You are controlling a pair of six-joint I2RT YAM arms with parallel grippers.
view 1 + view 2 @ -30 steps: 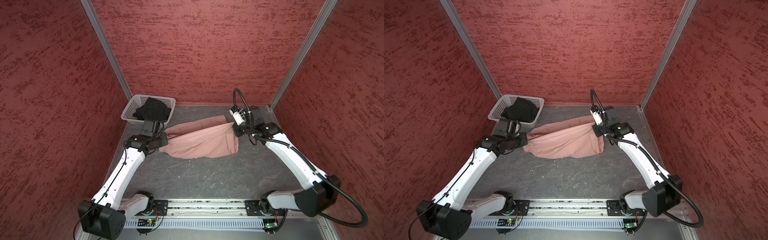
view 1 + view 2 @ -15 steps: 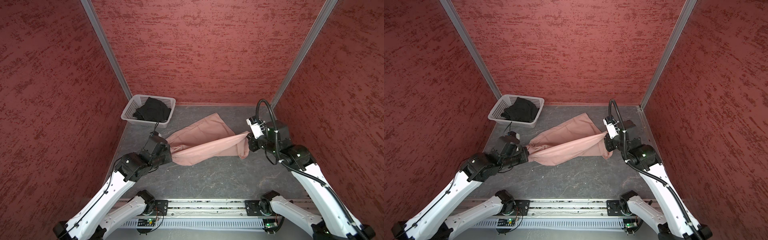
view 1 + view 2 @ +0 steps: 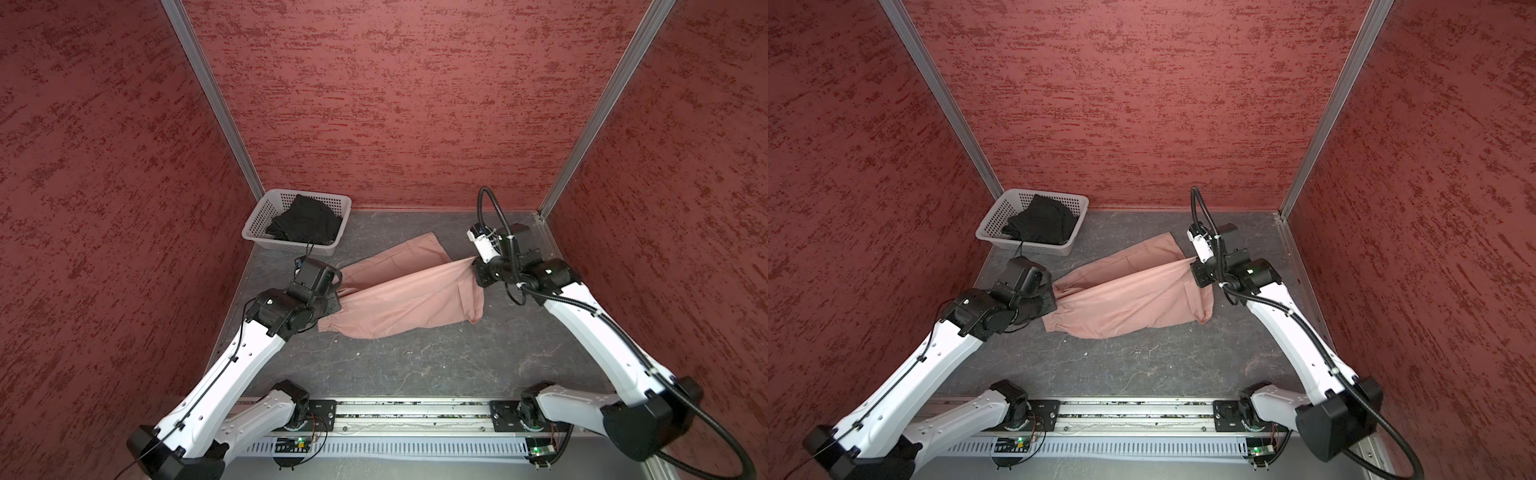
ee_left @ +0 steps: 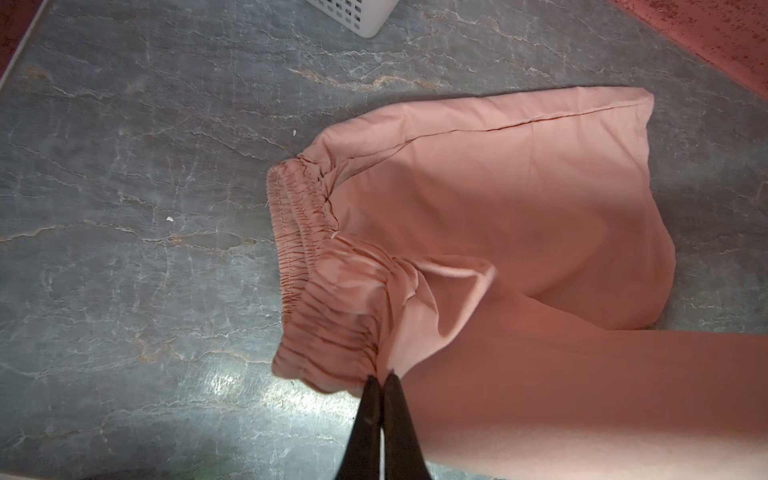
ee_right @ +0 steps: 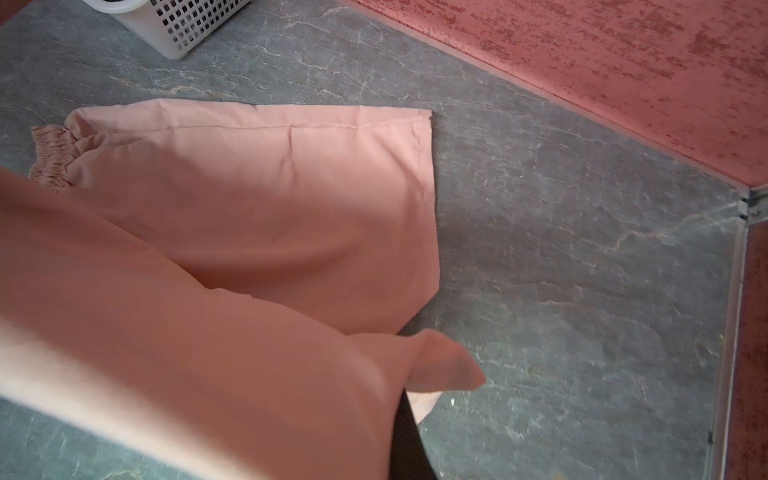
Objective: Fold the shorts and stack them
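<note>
The pink shorts [image 3: 399,299] stretch just in front of the basket [image 3: 286,248], the left gripper [image 4: 381,379] clamped on the waistband [image 4: 299,232] and the right gripper [image 3: 475,261] on a hem corner [image 5: 440,365]. Either thin pinch could slip, collapsing the fold.

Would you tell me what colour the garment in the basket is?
Black; the black shorts show best in a top view.

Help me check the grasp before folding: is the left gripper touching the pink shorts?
Touching. The left wrist view shows the left gripper shut on the pink shorts, their gathered waistband pinched between its fingertips.
</note>
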